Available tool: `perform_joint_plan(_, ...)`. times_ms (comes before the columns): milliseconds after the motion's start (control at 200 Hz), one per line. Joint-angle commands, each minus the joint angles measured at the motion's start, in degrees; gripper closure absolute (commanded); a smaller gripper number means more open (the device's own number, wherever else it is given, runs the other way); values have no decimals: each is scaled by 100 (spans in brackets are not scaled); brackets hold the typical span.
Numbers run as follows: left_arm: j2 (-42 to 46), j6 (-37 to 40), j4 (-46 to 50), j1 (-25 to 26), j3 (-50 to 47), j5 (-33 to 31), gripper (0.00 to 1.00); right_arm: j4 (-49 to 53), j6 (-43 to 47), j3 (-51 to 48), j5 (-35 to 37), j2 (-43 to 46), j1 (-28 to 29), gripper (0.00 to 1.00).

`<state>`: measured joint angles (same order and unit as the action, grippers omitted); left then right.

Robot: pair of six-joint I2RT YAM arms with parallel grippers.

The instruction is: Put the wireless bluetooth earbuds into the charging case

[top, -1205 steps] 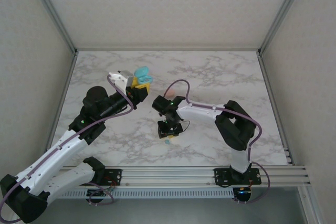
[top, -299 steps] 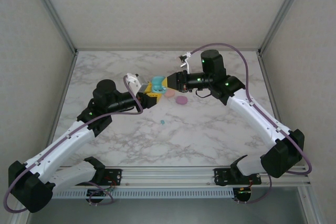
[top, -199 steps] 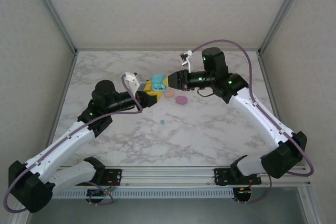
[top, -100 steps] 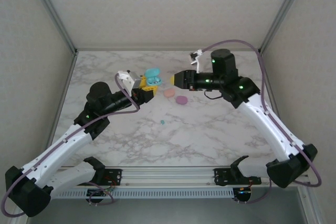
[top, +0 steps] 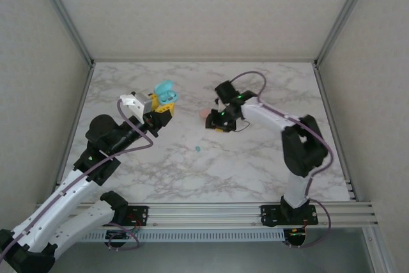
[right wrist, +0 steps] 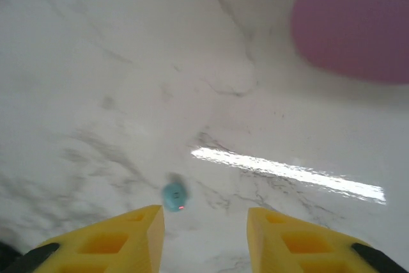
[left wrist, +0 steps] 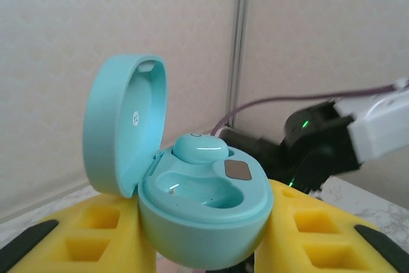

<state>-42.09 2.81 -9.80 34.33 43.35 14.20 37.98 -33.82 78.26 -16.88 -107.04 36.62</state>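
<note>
R gripper (right wrist: 204, 238): jaws apart, empty, low above the table (right wrist: 96, 62). Teal earbud (right wrist: 174, 196) lies below and ahead of the fingertips. Tiny, light, smooth, prob. rolls easily; pinch gently across its body. L gripper (top: 161, 109) clamps the open teal case (left wrist: 204, 206), with a seated bud (left wrist: 199, 150) inside.

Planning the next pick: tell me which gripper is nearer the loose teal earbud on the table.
Right. The right gripper hovers open over the table, the earbud just in front of it. The left gripper is farther off, raised, holding the teal case.
</note>
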Motion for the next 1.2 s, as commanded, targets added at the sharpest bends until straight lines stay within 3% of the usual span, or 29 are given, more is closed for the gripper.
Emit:
perform_joint_plan(0,147,94,221,-22,68,-198,72,44,-1,292,41,-258,269,60)
perform_joint_plan(541,11,100,216,-23,86,-146,71,-264,-250,339,-574,-1001,714,61)
perform_joint_plan(1066,-6,71,264,-23,130,-128,71,-301,-269,466,-636,-1222,898,67)
perform_joint_plan(1196,-9,37,240,-22,117,-123,71,-79,-254,603,-375,-1363,930,67)
